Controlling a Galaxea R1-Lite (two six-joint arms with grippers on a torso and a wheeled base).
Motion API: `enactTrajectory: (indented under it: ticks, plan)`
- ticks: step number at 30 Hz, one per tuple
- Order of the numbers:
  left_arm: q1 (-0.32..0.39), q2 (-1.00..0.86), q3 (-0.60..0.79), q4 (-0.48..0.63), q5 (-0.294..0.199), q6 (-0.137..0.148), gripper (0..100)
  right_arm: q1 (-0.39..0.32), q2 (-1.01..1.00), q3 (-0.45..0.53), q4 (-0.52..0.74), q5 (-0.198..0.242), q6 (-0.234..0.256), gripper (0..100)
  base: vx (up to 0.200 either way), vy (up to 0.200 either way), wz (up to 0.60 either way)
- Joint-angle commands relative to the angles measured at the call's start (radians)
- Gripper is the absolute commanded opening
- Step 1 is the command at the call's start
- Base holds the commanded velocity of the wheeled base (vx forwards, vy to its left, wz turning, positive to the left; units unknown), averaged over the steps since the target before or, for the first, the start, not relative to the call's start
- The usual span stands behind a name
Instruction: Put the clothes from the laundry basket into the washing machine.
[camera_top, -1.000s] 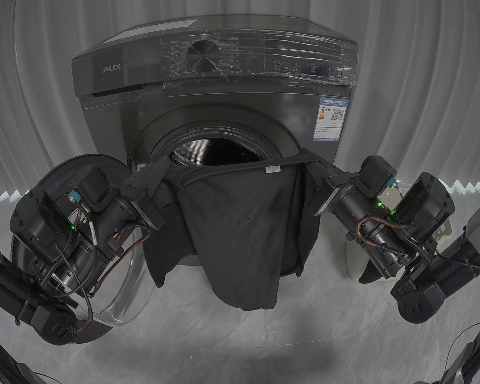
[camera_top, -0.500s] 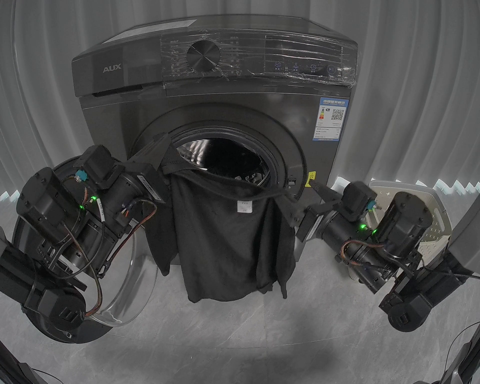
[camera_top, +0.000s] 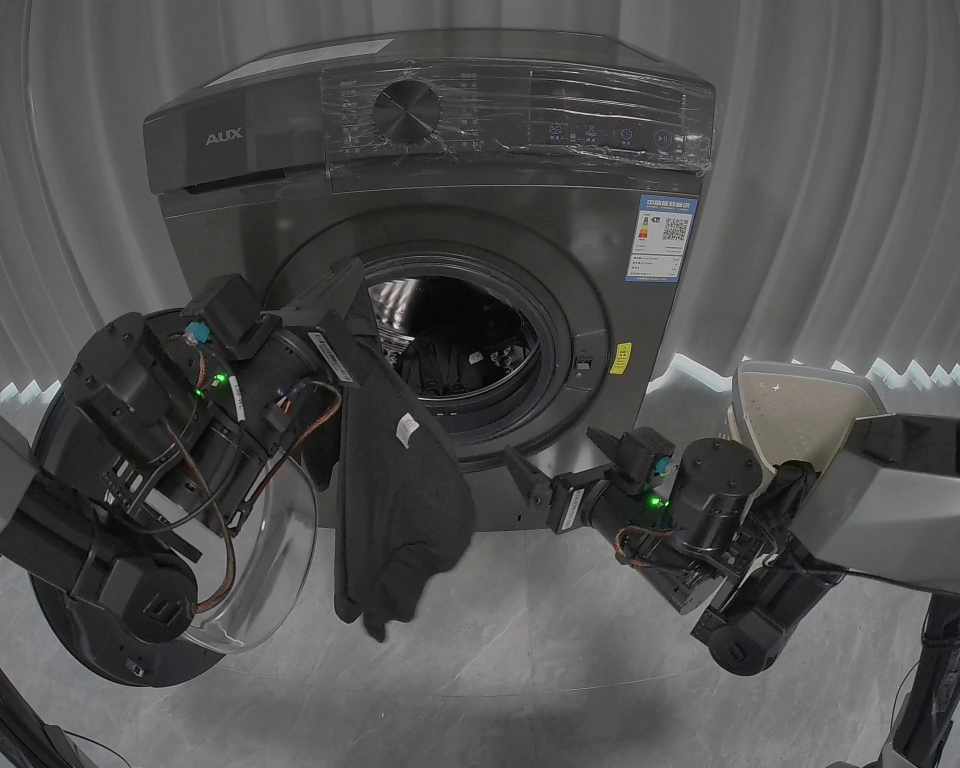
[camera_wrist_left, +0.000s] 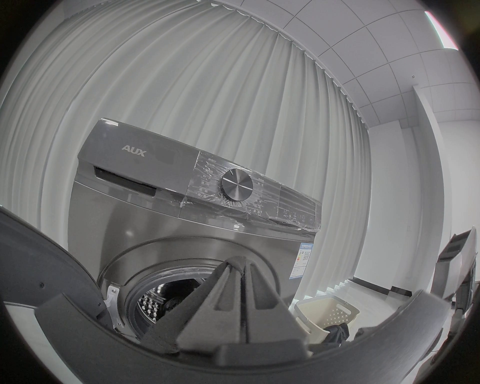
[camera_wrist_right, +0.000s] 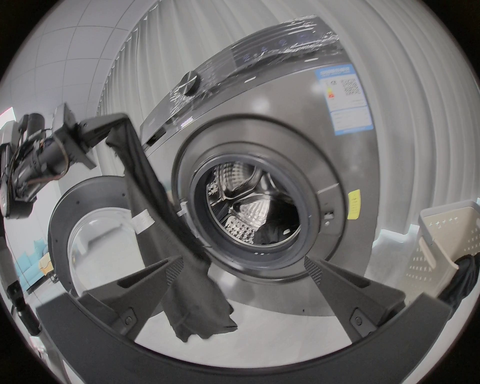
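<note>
A black garment (camera_top: 400, 500) with a white label hangs down from my left gripper (camera_top: 345, 285), which is shut on its top edge just left of the washing machine's open drum (camera_top: 460, 350). The left wrist view has the fingers (camera_wrist_left: 220, 310) pressed together. My right gripper (camera_top: 560, 455) is open and holds nothing, low in front of the machine, right of the garment. From the right wrist, the garment (camera_wrist_right: 160, 215) dangles from the left gripper (camera_wrist_right: 100, 127) beside the drum (camera_wrist_right: 255, 210), where dark clothes lie. The laundry basket (camera_top: 800, 410) stands at the right.
The round door (camera_top: 150, 560) is swung open to the left, behind my left arm. A dark piece of clothing (camera_wrist_right: 465, 280) hangs over the basket's rim (camera_wrist_right: 450, 245). White curtains run behind the machine. The grey floor in front of it is bare.
My right gripper has let go of the garment and dropped down and back. The garment, stretched between both grippers before, now hangs from the left gripper, which rose toward the drum.
</note>
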Motion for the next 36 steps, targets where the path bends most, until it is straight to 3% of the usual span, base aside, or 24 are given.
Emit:
enactTrajectory:
  ticks: [1,11,15,29,36]
  plan:
    - [-0.005,0.025,-0.034,0.012,0.003,0.001,0,0.031,0.076,-0.022,0.001,-0.001,0.001,100,0.000,0.000,0.00]
    - [-0.005,0.049,-0.075,0.042,0.010,0.007,0,0.069,0.171,-0.141,0.018,-0.002,-0.002,100,0.000,0.000,0.00]
    - [-0.007,0.057,-0.082,0.043,0.027,0.007,0,0.074,0.248,-0.250,0.059,-0.038,-0.007,100,0.000,0.000,0.00]
    - [-0.010,0.057,-0.086,0.043,0.027,0.010,0,0.095,0.349,-0.408,0.139,-0.038,-0.028,100,0.000,0.000,0.00]
    - [-0.019,0.057,-0.086,0.039,0.026,0.010,0,0.108,0.386,-0.471,0.139,-0.016,-0.051,100,0.000,0.000,0.00]
